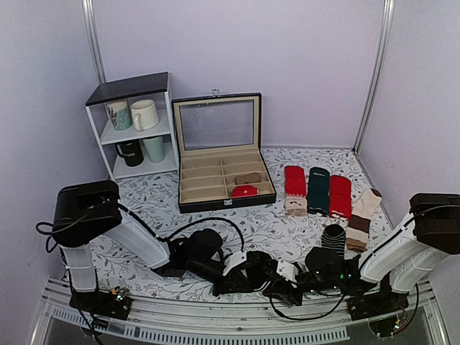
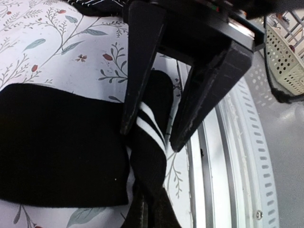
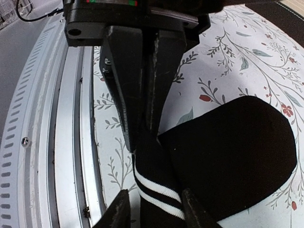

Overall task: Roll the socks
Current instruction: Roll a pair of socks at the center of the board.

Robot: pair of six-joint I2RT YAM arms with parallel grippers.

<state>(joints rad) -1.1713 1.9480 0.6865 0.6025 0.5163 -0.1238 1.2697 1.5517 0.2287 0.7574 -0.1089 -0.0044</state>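
A short black sock (image 2: 57,142) with two white bands on its cuff (image 2: 151,118) lies flat on the floral table by the near edge; it also shows in the right wrist view (image 3: 228,152). My right gripper (image 2: 151,138) is partly open, its fingers astride the banded cuff. My left gripper (image 3: 144,142) is shut on the sock's cuff just beyond the bands (image 3: 159,187). Each gripper's fingers show in the other's view: the right's fingers (image 3: 116,211) spread, the left's fingers (image 2: 142,211) closed. In the top view both grippers, left (image 1: 251,277) and right (image 1: 284,284), meet over the dark sock.
The metal rail (image 1: 215,330) of the table edge runs right beside the sock. An open black compartment box (image 1: 219,154), a white shelf with mugs (image 1: 136,126), red and dark green socks (image 1: 316,188), a striped black sock (image 1: 332,237) and a beige-brown sock (image 1: 361,215) lie farther back.
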